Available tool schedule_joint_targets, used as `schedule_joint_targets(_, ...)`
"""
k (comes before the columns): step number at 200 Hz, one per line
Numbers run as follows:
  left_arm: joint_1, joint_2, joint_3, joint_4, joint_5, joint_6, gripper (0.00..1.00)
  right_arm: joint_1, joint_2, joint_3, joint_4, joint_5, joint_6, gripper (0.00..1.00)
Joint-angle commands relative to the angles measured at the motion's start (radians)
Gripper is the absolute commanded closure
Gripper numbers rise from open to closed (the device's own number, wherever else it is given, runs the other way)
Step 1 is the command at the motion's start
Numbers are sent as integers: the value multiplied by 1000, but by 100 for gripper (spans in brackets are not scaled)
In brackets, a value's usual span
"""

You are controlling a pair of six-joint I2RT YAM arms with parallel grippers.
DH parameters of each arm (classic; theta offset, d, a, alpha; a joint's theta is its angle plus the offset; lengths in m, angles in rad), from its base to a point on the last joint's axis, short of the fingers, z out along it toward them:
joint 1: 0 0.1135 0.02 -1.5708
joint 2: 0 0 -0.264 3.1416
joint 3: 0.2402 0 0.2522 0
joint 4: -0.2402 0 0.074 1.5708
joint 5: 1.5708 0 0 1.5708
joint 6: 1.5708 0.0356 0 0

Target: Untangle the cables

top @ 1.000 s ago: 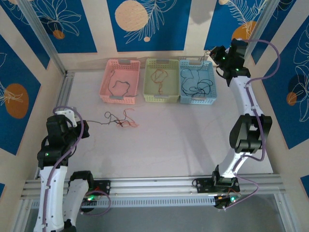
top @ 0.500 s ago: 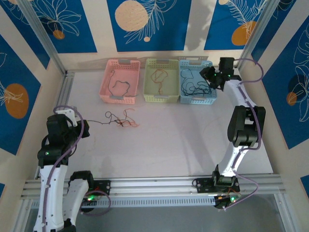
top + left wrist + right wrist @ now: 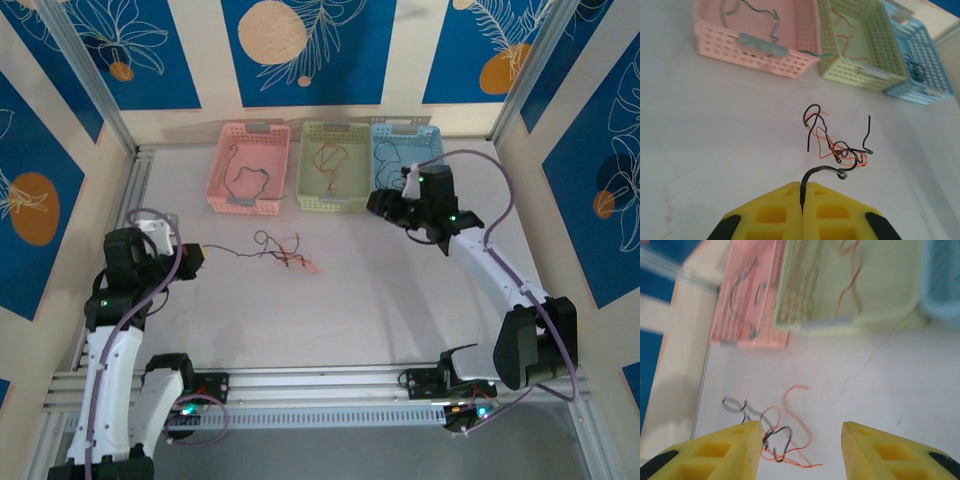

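A small clump of cables (image 3: 286,252), black and orange strands knotted together, lies on the white table in front of the pink basket. My left gripper (image 3: 198,258) is shut on the end of one black cable (image 3: 812,176), which curves out from the closed yellow pads into the clump (image 3: 841,150). My right gripper (image 3: 380,204) hovers open over the table to the right of the clump. In the right wrist view the clump (image 3: 775,439) sits just inside the left fingertip (image 3: 747,440), with the right gripper (image 3: 801,431) holding nothing.
Three baskets line the back of the table: pink (image 3: 222,168), green (image 3: 305,170) and blue (image 3: 440,150), each with loose cable strands inside. In the left wrist view they stand beyond the clump, pink (image 3: 715,46) first. The frame rail (image 3: 320,382) runs along the near edge.
My right arm swung from above the blue basket down and left toward the clump, and its jaws opened. The left gripper shifted slightly right with the black cable, and the clump moved right.
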Motion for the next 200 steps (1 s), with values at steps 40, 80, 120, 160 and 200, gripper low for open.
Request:
schedule_joint_targets(40,-34,77,-10,15,64,4,100,195,93,-86,19,-141,-131,54)
schedule_joint_targets(80,-34,104,-7,0,38,5,100,278,209,-75,36,-128,-129,51)
schedule_joint_targets(120,-34,99,-7,-1,27,5,100,316,294,-63,19,-88,-154,51)
schedule_joint_targets(160,-34,98,-5,-4,22,5,100,318,376,-35,-10,-103,-169,51)
schedule_joint_targets(200,-34,96,-5,-4,20,7,100,332,435,-15,-11,-111,-175,52)
